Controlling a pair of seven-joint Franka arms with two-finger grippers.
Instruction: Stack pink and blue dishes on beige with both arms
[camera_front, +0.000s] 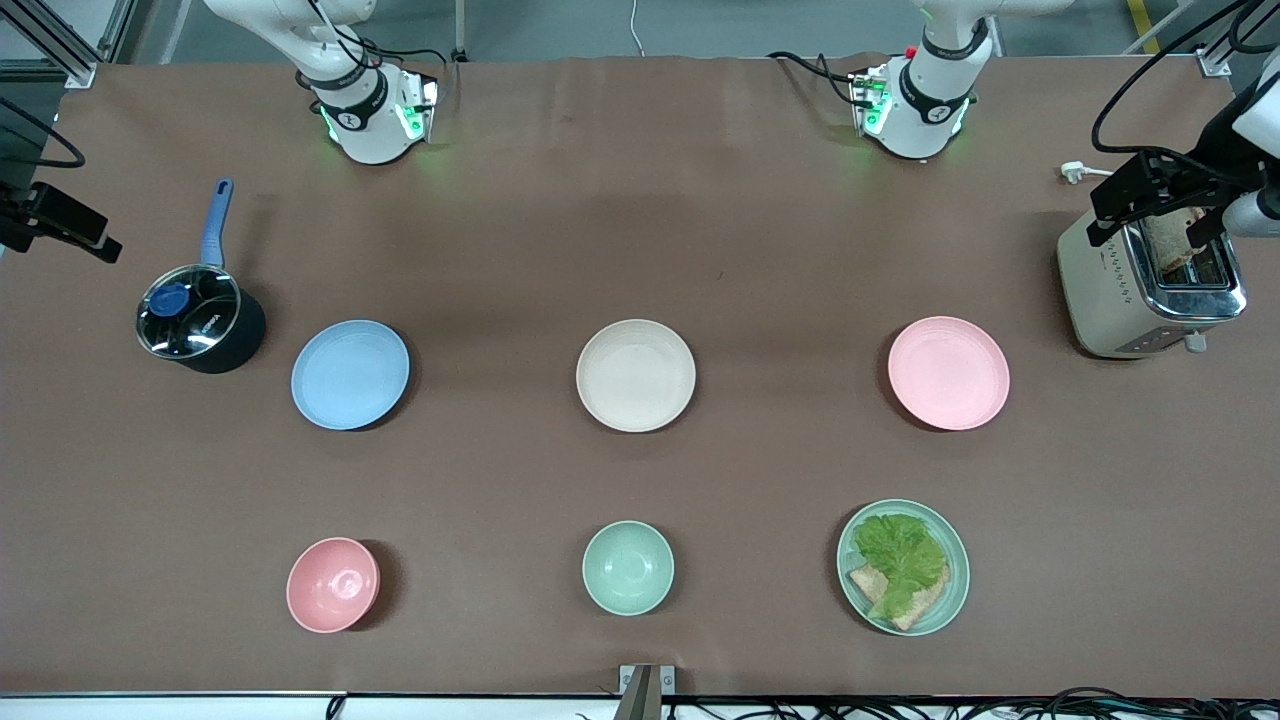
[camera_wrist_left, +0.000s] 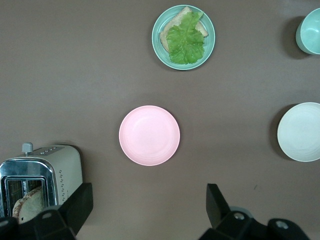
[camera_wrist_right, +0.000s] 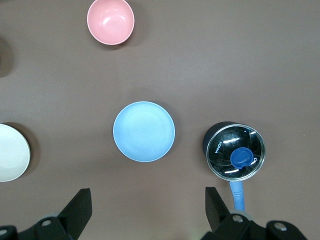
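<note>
Three equal plates lie in a row across the middle of the table. The beige plate (camera_front: 636, 375) is in the centre, the blue plate (camera_front: 350, 374) is toward the right arm's end and the pink plate (camera_front: 948, 372) toward the left arm's end. My left gripper (camera_wrist_left: 149, 195) hangs open and empty high over bare table between its base and the pink plate (camera_wrist_left: 149, 135). In the same way, my right gripper (camera_wrist_right: 148, 197) hangs open and empty above the table near the blue plate (camera_wrist_right: 144, 131). Both arms are raised by their bases.
A lidded pot (camera_front: 192, 318) with a blue handle stands beside the blue plate. A toaster (camera_front: 1150, 285) holding bread stands beside the pink plate. Nearer the front camera sit a pink bowl (camera_front: 332, 584), a mint bowl (camera_front: 628, 566) and a mint plate (camera_front: 953, 590) with lettuce and bread.
</note>
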